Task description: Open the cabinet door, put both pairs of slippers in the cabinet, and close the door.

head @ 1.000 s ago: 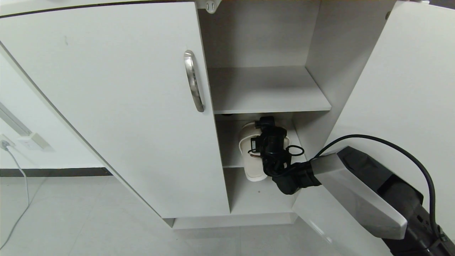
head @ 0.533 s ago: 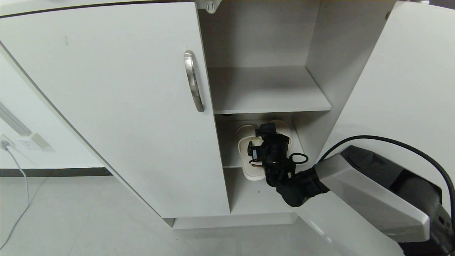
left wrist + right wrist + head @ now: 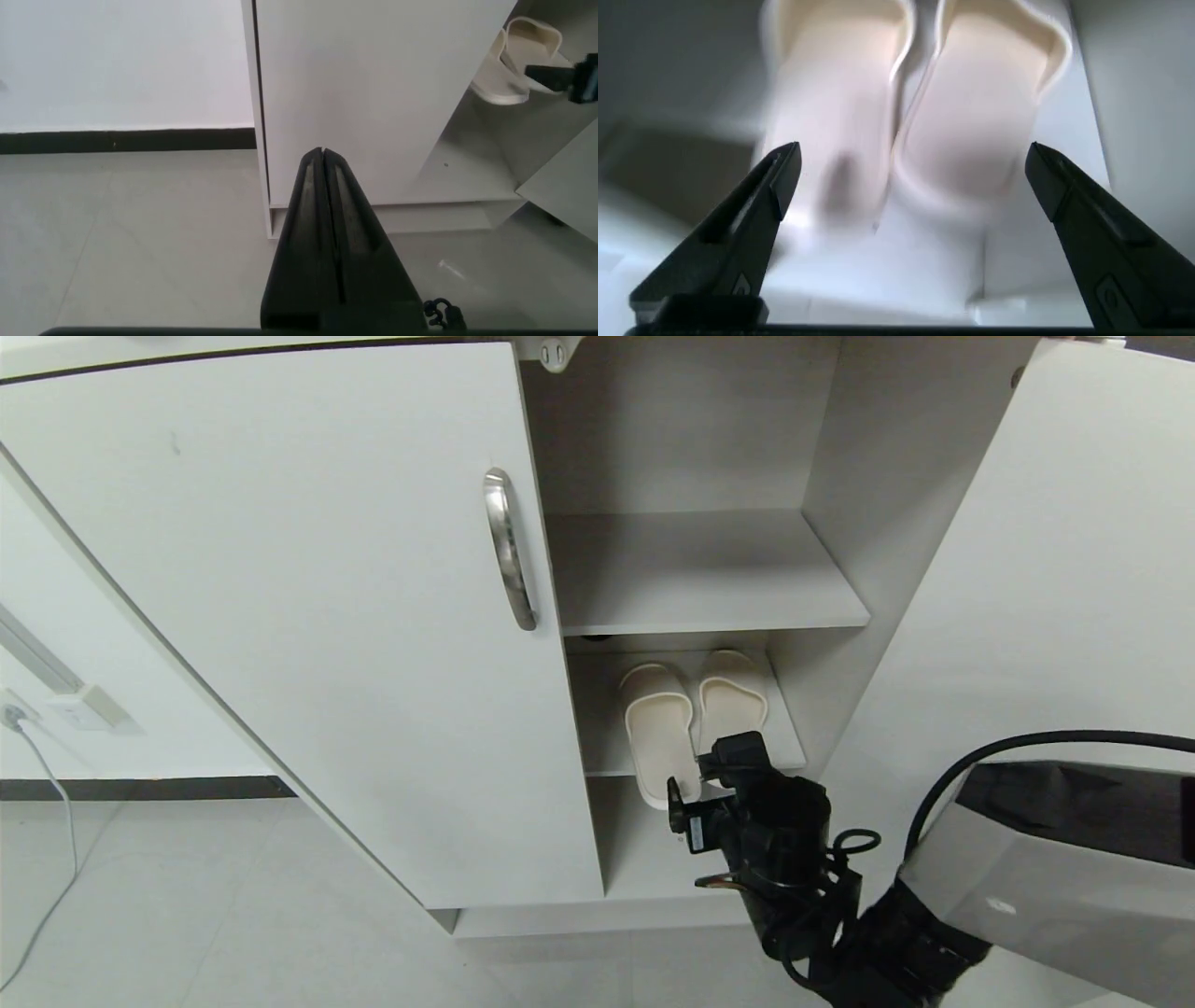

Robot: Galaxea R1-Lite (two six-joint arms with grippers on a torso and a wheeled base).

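At the front edge of the middle shelf (image 3: 597, 737) the cream slippers (image 3: 693, 709) now lie released; my right end effector (image 3: 706, 775), jaws apart, has backed out: one pair stowed, cabinet door (image 3: 1055, 569) open.

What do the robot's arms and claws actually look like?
The right arm wears a glossy silver-grey shell over black joints, with a black cable looping above it. The right gripper is black, with two tapering fingers. The left gripper is black too, a long narrow wedge.
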